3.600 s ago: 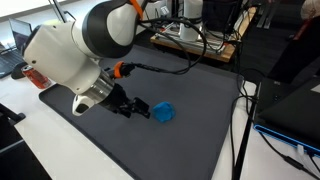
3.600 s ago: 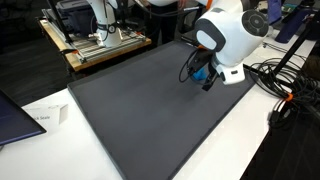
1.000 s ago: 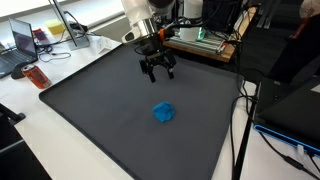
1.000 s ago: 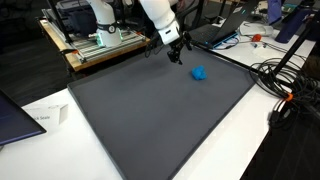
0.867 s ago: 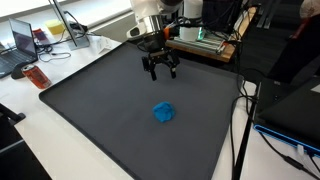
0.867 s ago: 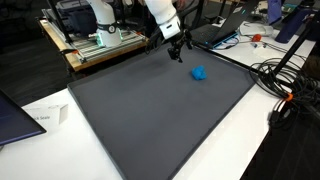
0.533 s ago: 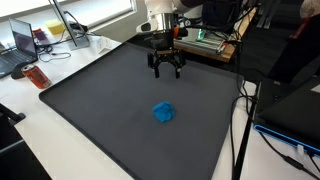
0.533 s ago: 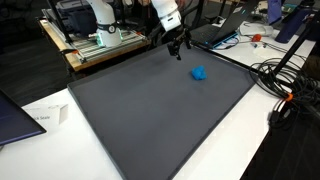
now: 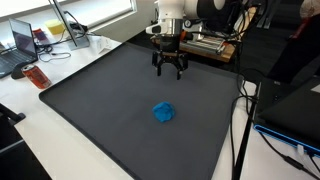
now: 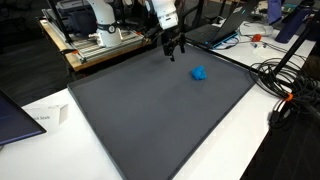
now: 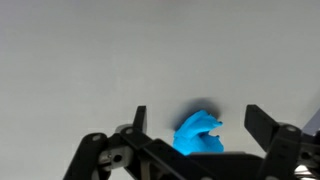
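Note:
A small crumpled blue object (image 9: 163, 113) lies alone on the dark mat (image 9: 90, 105), also visible as the blue object (image 10: 199, 73) near the mat's far side. My gripper (image 9: 170, 72) hangs open well above the mat near its far edge, away from the blue object and holding nothing. In the other exterior view the gripper (image 10: 173, 49) sits up and to the left of the object. In the wrist view the blue object (image 11: 198, 134) shows far below between the spread fingers (image 11: 262, 122), its lower part hidden by the gripper body.
A white table (image 10: 250, 150) surrounds the mat. A wooden bench with equipment (image 10: 95, 45) stands behind. Cables (image 10: 290, 90) lie at one side, a laptop (image 9: 22, 40) and a red item (image 9: 36, 76) at another, a dark monitor (image 9: 295, 110) near the mat's edge.
The arm has risen and swung toward the mat's far edge, away from the blue object, which stays where it lay. The jaws have stayed open.

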`<state>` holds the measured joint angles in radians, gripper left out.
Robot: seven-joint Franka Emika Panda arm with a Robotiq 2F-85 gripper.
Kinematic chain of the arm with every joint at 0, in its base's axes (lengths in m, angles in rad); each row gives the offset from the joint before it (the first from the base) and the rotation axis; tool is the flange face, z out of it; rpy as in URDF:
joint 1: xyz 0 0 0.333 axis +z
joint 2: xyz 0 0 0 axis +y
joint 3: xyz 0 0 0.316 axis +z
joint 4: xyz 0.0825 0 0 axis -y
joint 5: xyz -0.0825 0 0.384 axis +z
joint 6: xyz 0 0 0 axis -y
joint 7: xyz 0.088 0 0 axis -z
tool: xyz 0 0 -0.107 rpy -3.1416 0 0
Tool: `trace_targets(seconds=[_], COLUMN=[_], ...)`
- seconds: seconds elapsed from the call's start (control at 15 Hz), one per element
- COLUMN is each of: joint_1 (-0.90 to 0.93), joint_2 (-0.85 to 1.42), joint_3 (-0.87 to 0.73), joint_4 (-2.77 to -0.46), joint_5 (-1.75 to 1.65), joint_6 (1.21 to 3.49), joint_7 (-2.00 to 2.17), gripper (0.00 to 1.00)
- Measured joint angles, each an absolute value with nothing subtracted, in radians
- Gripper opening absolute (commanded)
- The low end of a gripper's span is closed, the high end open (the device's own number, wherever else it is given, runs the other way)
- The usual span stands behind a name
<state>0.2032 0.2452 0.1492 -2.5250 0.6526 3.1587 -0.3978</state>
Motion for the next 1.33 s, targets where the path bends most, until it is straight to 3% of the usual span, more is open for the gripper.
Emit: trace_targets(seconds=[0.73, 1.33], joint_1=[0.820, 1.167], joint_2=[0.233, 0.238], joint_3=[-0.458, -0.733], joint_4=[-2.498, -2.262], joint_5=[0.349, 0.056], joint_6=[3.090, 2.688], joint_7=[-0.095, 0.244], gripper=[1.00, 1.00])
